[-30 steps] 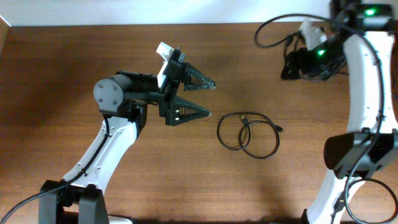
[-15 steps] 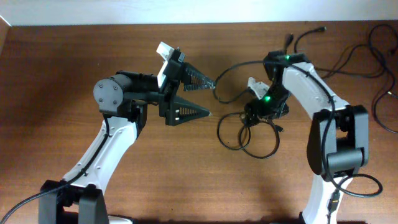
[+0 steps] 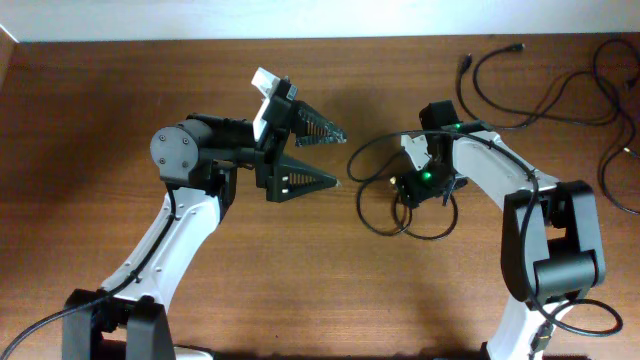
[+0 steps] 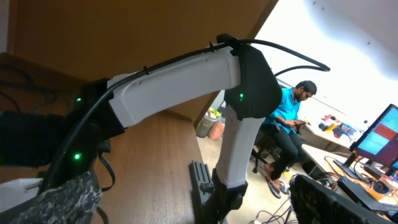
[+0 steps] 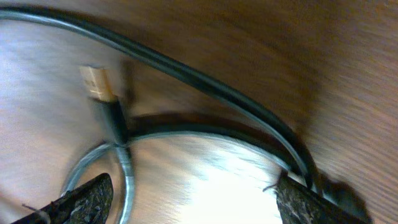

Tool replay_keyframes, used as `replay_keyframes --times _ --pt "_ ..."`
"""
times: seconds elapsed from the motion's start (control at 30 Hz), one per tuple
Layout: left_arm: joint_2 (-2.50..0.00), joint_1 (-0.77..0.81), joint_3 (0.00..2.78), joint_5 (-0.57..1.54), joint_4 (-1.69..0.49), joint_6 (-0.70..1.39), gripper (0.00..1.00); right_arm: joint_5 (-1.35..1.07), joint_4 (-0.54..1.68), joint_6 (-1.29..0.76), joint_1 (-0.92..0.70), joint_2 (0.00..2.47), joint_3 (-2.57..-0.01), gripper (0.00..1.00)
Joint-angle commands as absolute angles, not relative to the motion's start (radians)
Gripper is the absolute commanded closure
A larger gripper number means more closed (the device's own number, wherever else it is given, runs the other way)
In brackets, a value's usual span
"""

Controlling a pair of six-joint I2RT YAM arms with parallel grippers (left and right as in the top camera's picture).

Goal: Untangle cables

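Observation:
Thin black cables (image 3: 402,214) lie in overlapping loops on the wooden table right of centre. My right gripper (image 3: 420,186) is down on these loops. In the right wrist view it is open (image 5: 196,199), its fingers wide apart over the cable strands (image 5: 205,84), next to a metal-tipped plug (image 5: 95,83). My left gripper (image 3: 318,153) is open and empty, held above the table left of the loops. In the left wrist view (image 4: 199,208) it faces the right arm (image 4: 180,81).
More black cables lie at the back right (image 3: 520,85) and along the right edge (image 3: 612,150). The wooden table (image 3: 120,110) ends near the right arm's base. A seated person (image 4: 292,118) and desks show beyond the table in the left wrist view.
My right arm came down from the back right onto the cable loops. The loops shifted slightly and the right arm's own cable now curves closer in. The left arm has not moved.

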State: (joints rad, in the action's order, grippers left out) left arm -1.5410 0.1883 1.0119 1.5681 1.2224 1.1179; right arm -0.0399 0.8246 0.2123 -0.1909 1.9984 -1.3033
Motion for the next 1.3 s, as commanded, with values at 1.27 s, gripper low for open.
replay_keyframes --times 1.27 --pt "-1.526 0.189 1.02 1.572 1.224 1.097 0.01 -0.185 0.881 -0.053 0.596 1.694 -1.35 0.08"
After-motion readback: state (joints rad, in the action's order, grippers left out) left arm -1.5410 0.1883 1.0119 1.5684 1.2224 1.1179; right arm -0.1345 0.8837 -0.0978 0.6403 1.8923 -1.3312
